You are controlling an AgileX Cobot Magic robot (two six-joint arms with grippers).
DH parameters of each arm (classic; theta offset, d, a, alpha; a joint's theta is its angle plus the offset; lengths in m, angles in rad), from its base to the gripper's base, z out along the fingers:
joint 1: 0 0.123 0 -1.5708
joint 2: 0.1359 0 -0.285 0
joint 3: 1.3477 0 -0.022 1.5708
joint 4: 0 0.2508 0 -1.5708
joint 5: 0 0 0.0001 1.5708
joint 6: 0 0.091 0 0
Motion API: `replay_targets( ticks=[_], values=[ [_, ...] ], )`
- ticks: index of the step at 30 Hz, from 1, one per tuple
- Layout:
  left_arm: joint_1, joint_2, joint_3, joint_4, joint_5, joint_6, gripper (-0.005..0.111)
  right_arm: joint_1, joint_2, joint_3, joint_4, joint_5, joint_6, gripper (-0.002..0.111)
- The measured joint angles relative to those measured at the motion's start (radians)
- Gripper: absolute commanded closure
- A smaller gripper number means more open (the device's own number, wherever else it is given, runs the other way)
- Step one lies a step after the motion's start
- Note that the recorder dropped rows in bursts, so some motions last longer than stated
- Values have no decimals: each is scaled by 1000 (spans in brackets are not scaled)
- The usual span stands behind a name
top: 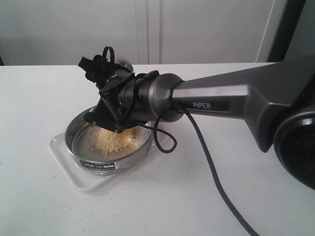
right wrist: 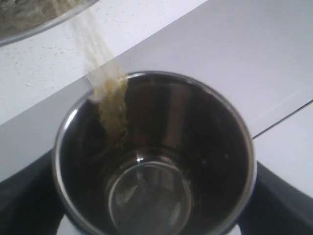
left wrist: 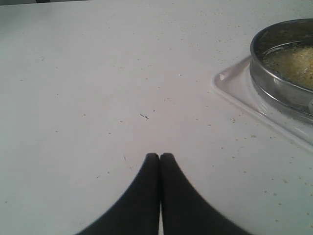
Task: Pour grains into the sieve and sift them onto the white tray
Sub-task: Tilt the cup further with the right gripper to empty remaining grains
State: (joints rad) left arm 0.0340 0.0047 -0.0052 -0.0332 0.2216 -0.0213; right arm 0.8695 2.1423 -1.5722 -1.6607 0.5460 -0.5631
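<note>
Exterior view: the sieve (top: 129, 156) sits inside the white tray (top: 61, 147) on the left half of the counter (top: 162, 206), nearer its back edge than its front edge. A yellow heap of grains (top: 110, 140) lies on the mesh. The right hand (top: 105, 119) hangs tilted just above the sieve.

Left wrist view: the left hand (left wrist: 160, 159) is clenched on nothing, fingertips pressed together over bare counter well apart from the tray. Stray granules speckle the counter.

Right wrist view: the right hand grasps a steel cup (right wrist: 195, 147), dark fingers on both sides. The cup is tipped, and a thin stream of grains runs over its rim.
</note>
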Motion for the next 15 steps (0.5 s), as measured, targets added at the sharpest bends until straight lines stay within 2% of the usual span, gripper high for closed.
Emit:
replay_targets(
  ticks=[15],
  values=[
    [0, 0, 0, 0, 0, 0, 107, 13, 0, 0, -46, 17, -119, 108]
  ],
)
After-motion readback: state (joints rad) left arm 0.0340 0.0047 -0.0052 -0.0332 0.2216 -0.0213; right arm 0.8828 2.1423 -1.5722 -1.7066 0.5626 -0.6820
